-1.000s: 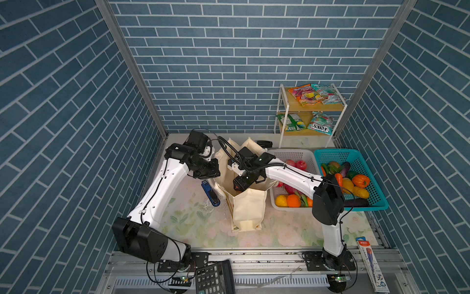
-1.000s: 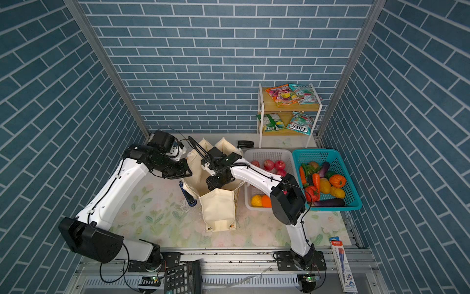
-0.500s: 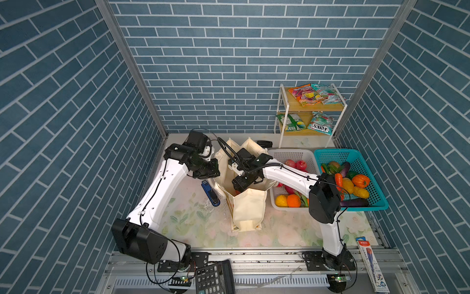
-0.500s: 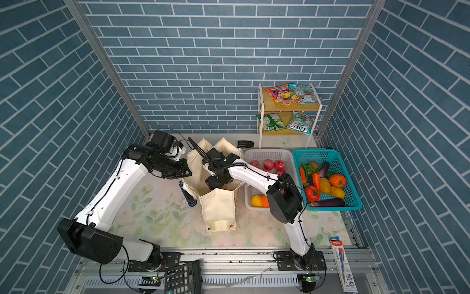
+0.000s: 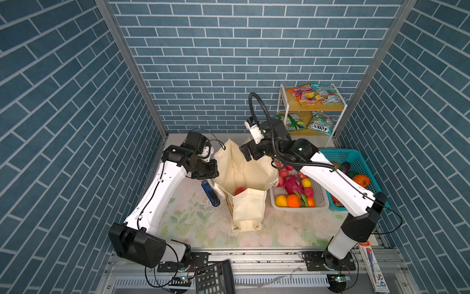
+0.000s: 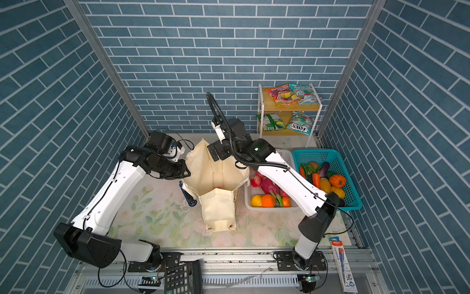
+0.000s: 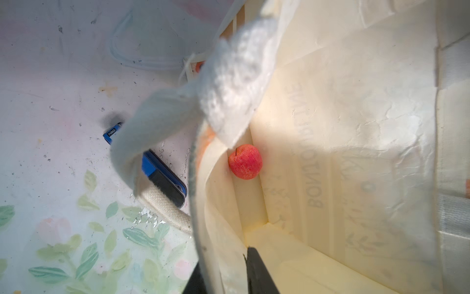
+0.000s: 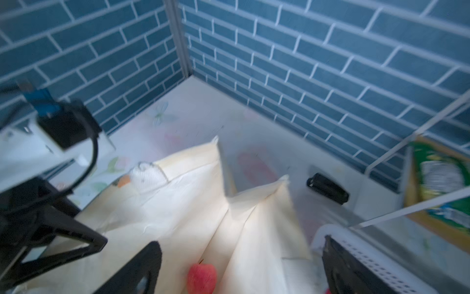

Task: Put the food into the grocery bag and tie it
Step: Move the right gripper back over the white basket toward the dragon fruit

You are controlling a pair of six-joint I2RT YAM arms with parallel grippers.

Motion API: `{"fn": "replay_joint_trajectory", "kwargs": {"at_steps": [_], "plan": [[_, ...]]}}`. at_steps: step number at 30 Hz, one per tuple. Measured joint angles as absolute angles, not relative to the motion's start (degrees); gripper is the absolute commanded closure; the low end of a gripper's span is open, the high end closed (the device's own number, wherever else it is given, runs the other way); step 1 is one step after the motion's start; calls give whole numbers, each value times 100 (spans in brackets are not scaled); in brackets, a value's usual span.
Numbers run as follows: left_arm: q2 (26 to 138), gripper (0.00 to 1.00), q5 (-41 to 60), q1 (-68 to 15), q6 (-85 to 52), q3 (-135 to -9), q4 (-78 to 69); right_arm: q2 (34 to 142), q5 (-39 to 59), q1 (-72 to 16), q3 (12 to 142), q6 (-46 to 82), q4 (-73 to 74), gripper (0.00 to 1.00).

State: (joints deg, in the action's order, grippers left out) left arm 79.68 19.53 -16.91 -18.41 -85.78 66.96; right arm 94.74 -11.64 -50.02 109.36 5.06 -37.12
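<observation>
The grocery bag (image 5: 244, 173) (image 6: 216, 173) stands open mid-table, cream canvas with a white strap handle (image 7: 236, 76). My left gripper (image 5: 214, 165) (image 7: 226, 280) is shut on the bag's left rim, one finger inside and one outside the wall. A red apple (image 7: 245, 161) (image 8: 202, 278) lies on the bag's floor. My right gripper (image 5: 245, 152) (image 8: 241, 267) hangs open and empty above the bag's far rim. A dragon fruit (image 5: 292, 184) and oranges (image 5: 293, 200) lie in the white basket (image 5: 297, 207). Snack packets (image 5: 305, 94) rest on the shelf.
A teal basket (image 5: 356, 157) of vegetables sits at the far right, next to the white basket. A blue stapler (image 5: 210, 193) (image 7: 162, 175) lies by the bag's left side. A small black object (image 8: 326, 188) lies behind the bag. The wire shelf (image 5: 282, 109) stands at the back right.
My right gripper has opened wide and lifted up out of the bag's mouth toward the back. The left arm holds the rim as before.
</observation>
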Motion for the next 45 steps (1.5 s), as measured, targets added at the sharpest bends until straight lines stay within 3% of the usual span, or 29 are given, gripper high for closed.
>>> {"fn": "replay_joint_trajectory", "kwargs": {"at_steps": [6, 11, 17, 22, 32, 38, 45], "plan": [[7944, 73, 1951, -1691, -1841, -8534, 6694, 8147, -2283, -4001, 9970, 648, -3026, 2], [7937, 73, 1951, -1691, -1844, -8503, 6683, 7655, -2742, -2716, 9135, 1820, -3518, 4], [7887, 73, 1946, -1691, -1868, -8438, 6619, 7673, -2130, -2147, 7861, 3262, -4442, 8], [7793, 73, 1933, -1691, -1898, -8388, 6600, 7961, -1278, -2134, 7146, 3583, -4678, 12], [7662, 73, 1920, -1691, -1949, -8348, 6611, 8283, -410, -2134, 6877, 1238, -4644, 15], [7658, 73, 1916, -1691, -1949, -8348, 6626, 8285, -3, -2134, 6733, -106, -4578, 7], [7649, 72, 1916, -1691, -1949, -8348, 6657, 8440, 257, -2134, 6733, -797, -4536, 1]]}}
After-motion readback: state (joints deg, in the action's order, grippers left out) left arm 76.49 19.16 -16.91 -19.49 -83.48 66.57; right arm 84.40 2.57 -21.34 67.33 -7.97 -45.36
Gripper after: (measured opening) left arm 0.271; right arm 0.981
